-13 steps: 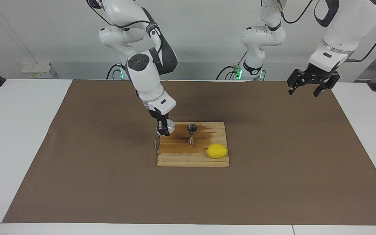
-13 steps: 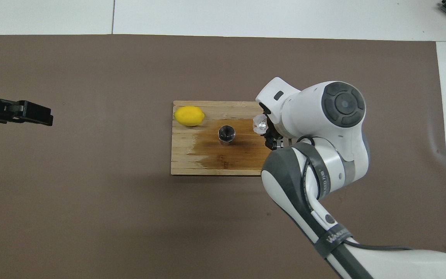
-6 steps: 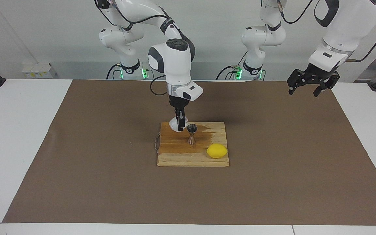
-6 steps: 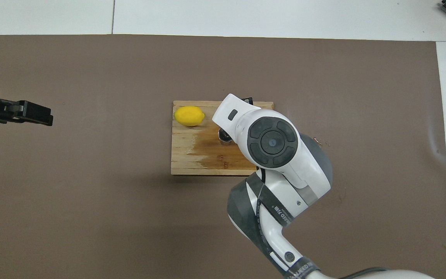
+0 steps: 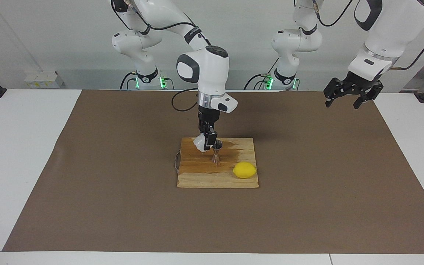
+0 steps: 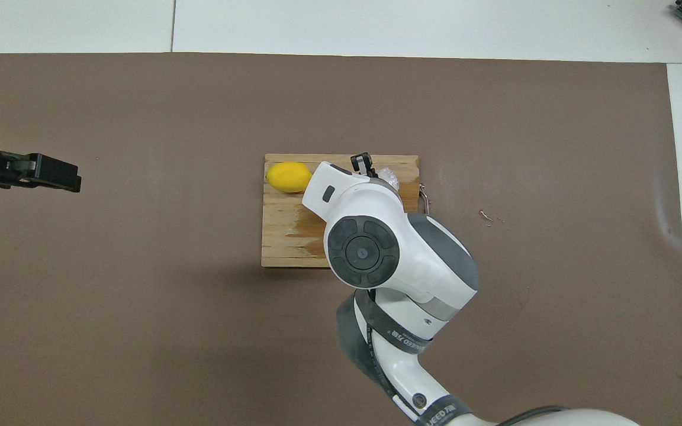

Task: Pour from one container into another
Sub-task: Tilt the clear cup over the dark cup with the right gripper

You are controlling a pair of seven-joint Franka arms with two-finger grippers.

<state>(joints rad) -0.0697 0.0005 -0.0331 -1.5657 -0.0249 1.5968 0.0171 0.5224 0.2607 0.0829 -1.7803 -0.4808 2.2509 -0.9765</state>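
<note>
The small whitish crinkled plastic cup (image 5: 200,142) is held in my right gripper (image 5: 208,144), which is shut on it right beside the top rim of the steel jigger (image 5: 216,154). The jigger stands upright on the wooden board (image 5: 197,173). In the overhead view the right arm hides the jigger; only a bit of the cup (image 6: 388,176) and a fingertip (image 6: 363,161) show. My left gripper (image 5: 348,98) is open and empty, waiting in the air over the mat at the left arm's end; it also shows in the overhead view (image 6: 57,173).
A yellow lemon (image 5: 244,170) lies on the board's corner farther from the robots, toward the left arm's end; it also shows in the overhead view (image 6: 288,176). A small metal loop (image 5: 177,162) hangs at the board's edge. The brown mat (image 5: 105,184) covers the table.
My right arm has swung with the cup from the board's edge to the jigger, and the cup now sits at the jigger's rim. The left arm has not moved.
</note>
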